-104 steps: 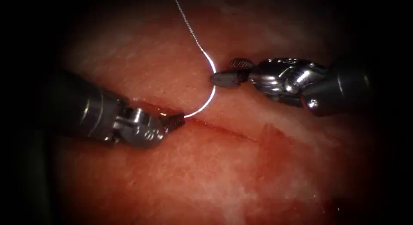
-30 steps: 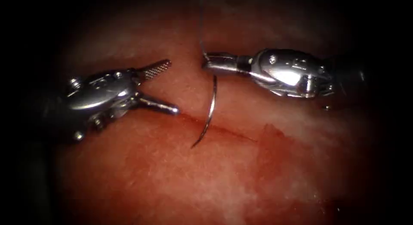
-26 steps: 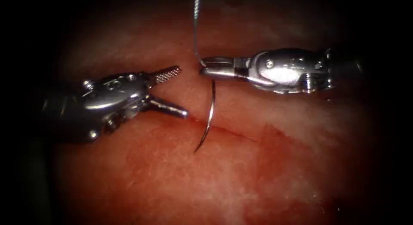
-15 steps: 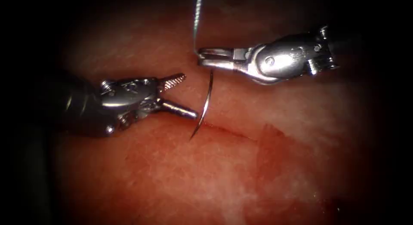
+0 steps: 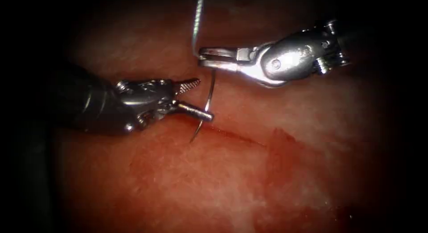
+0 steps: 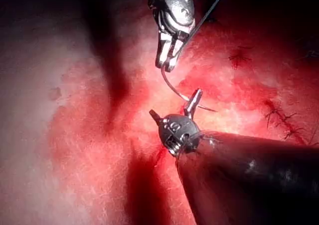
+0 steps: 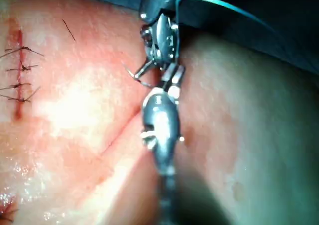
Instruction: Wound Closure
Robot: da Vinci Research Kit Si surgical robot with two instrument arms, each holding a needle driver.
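My right tool reaches in from the upper right with its jaws shut on the curved needle at its tail end, where the thread joins and runs straight up. The needle hangs down over the tissue, its tip close to the left end of the cut; I cannot tell if it touches. My left tool stands open around the needle's middle, the lower jaw against it. The left wrist view has the same needle between the right tool and my open left tool.
Red fluid stains the tissue right of the cut. A row of earlier dark stitches lies farther along the tissue, also visible in the left wrist view. The teal thread arcs away above the tools.
Earlier both tools held the needle, then the left let go. In the last second the right tool carried the needle left and up, and the open left tool moved right around it.
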